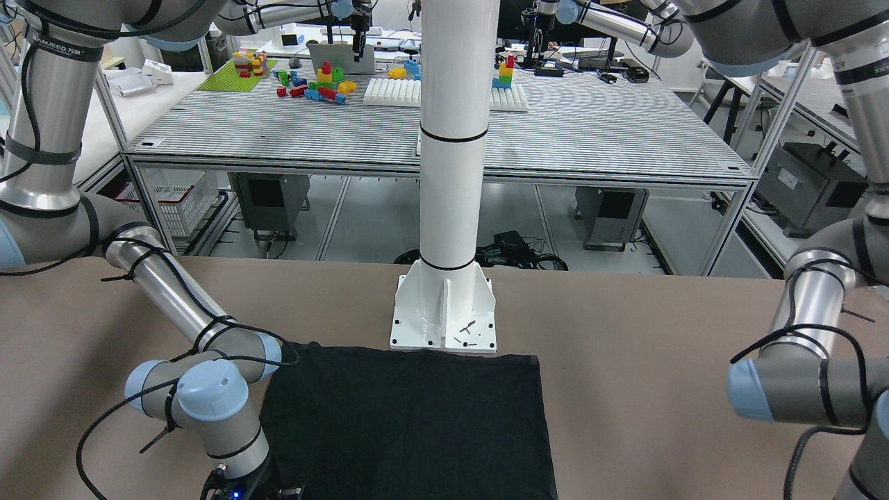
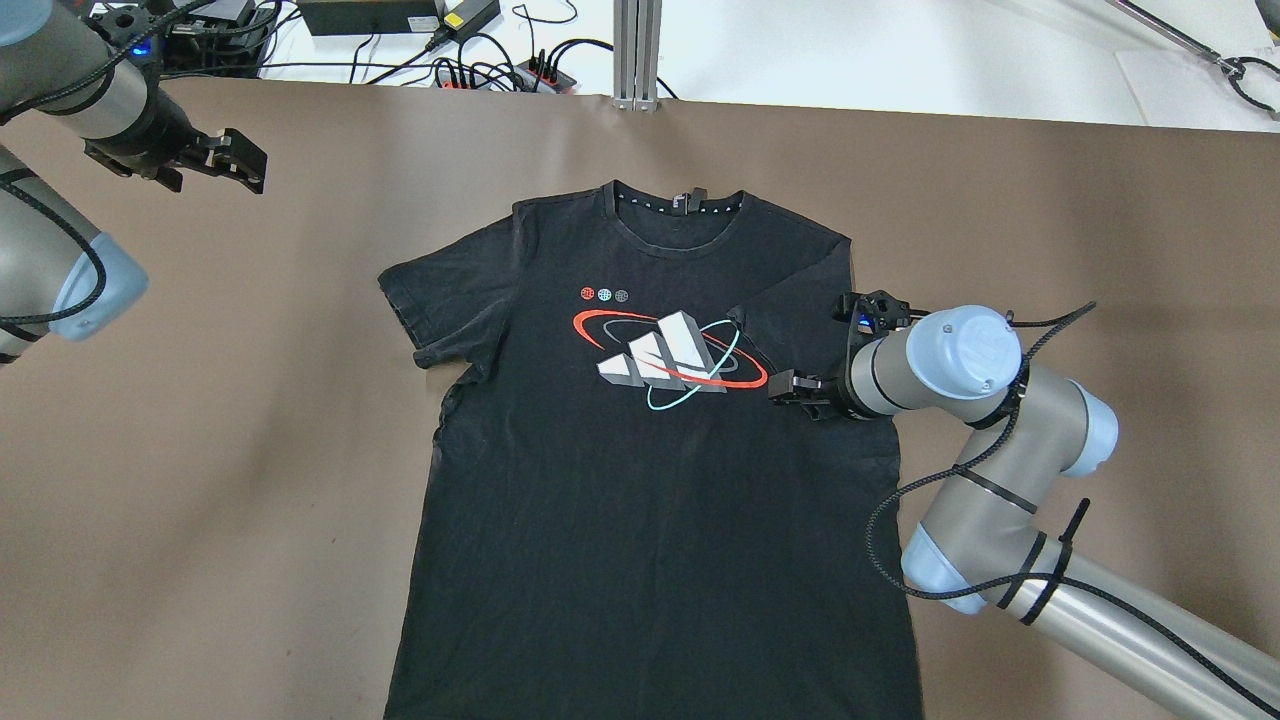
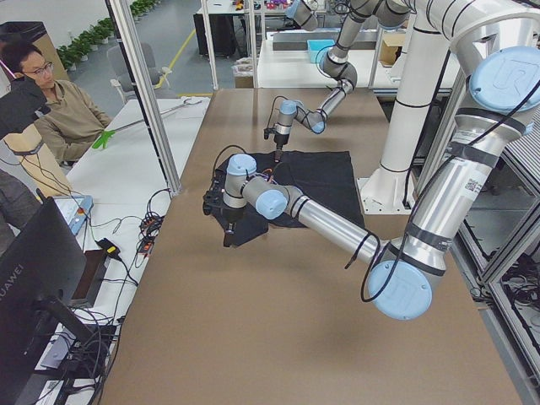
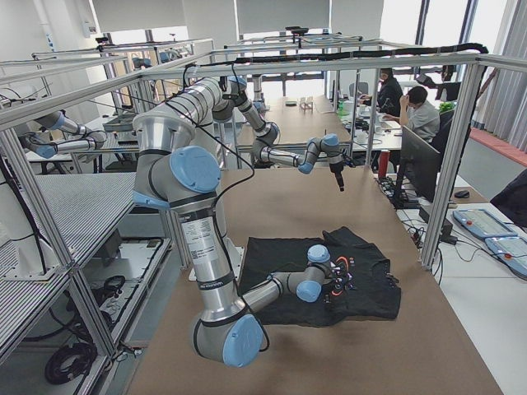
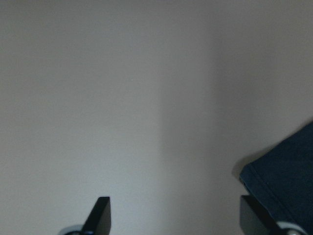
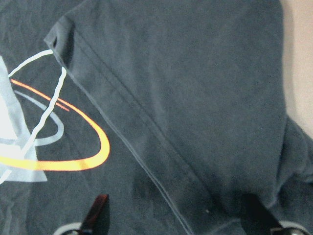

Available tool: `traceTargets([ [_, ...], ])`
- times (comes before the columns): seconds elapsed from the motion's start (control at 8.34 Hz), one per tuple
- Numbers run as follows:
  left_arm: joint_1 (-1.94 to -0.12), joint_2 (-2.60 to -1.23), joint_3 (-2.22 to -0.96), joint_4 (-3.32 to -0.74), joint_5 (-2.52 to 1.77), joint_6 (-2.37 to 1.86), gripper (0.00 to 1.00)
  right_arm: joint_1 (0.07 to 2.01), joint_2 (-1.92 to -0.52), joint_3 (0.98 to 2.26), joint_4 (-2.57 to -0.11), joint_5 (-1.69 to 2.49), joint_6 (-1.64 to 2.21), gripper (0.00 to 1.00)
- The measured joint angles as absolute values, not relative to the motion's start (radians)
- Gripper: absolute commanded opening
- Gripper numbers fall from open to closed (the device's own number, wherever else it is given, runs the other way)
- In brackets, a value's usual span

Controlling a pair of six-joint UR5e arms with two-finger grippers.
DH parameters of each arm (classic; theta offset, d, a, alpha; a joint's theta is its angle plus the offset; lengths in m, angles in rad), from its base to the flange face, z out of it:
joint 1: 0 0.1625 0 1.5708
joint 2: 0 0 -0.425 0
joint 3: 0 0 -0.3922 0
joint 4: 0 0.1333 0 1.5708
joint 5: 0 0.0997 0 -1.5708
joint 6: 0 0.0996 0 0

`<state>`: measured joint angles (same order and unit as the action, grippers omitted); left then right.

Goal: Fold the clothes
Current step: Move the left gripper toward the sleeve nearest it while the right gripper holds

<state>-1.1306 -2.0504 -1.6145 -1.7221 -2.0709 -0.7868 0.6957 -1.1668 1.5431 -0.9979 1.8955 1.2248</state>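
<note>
- Black T-shirt (image 2: 640,520) lies flat and face up on the brown table (image 2: 200,450). Its bottom hem is just beside the white pole's base (image 1: 444,312), and its collar (image 2: 675,205) is at the end farthest from that base.
- A red, teal and white logo (image 2: 670,350) sits on the chest, in the half of the shirt away from the pole's base.
- On the robot's right, the folded sleeve (image 2: 800,290) is turned inward over the chest, and its hem corner reaches the edge of the logo.
- On the robot's left, the spread sleeve (image 2: 450,300) lies out flat on the table.
- The right gripper (image 2: 785,388) is over the folded sleeve, on the far side of the shirt's middle from the pole's base.
- Its wrist view shows the fingers (image 6: 98,213) wide apart with nothing pinched and the sleeve's stitched hem running slantwise between them. I cannot tell whether the tips touch the cloth.
- The left gripper (image 2: 245,165) hangs above bare table, well apart from the pole's base, level with the collar end and off to the robot's left.
- Its fingers (image 5: 100,215) are also spread with nothing between them, and a corner of dark cloth shows at the lower right of that wrist view.
- A person (image 3: 59,110) sits at a desk beyond the collar end of the table, farther from the pole's base than anything on it.
</note>
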Motion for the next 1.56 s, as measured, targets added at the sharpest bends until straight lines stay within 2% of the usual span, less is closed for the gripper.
traceTargets([
  [0.24,-1.124,-2.112,-1.537,-1.725,-2.072,-0.794,0.91,0.697,-1.224,1.674,-1.054,1.914,1.226,0.95],
  [0.36,-1.117,-2.136,-1.506,-1.726,-2.072,-0.796,0.87,0.699,-1.234,1.733,-1.110,1.919,1.226,0.95],
  [0.6,-1.091,-2.170,-1.424,-1.773,-2.071,-0.813,0.72,0.707,-1.240,1.793,-1.171,1.923,1.226,0.95],
  [0.96,-1.013,-2.188,-1.277,-1.985,-2.072,-0.950,0.61,0.725,-1.242,1.805,-1.185,1.924,1.226,0.95],
  [1.56,-0.963,-2.216,-1.178,-2.074,-2.077,-0.991,0.51,0.723,-1.244,1.803,-1.186,1.920,1.227,0.95],
])
